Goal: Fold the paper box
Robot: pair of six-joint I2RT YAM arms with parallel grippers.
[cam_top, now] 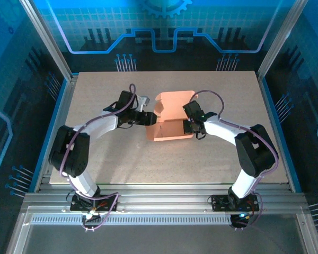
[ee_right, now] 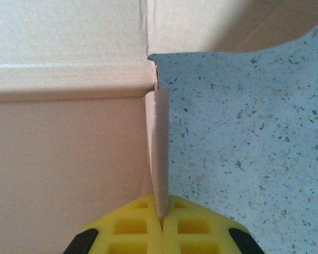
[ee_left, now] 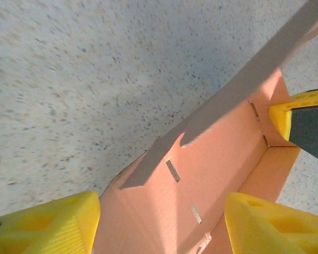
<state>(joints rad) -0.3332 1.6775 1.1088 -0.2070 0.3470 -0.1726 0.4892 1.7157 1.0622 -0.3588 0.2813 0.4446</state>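
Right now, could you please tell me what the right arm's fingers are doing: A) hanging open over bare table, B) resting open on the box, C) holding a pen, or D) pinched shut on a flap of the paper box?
D: in the right wrist view, the right arm's fingers meet shut on a thin flap of the paper box.

Both arms bend in over the middle of the surface [cam_top: 122,159], the left pincer [ee_left: 161,222] spread apart, the right pincer [ee_right: 161,219] pinching a flap of the paper box [ee_right: 69,159].
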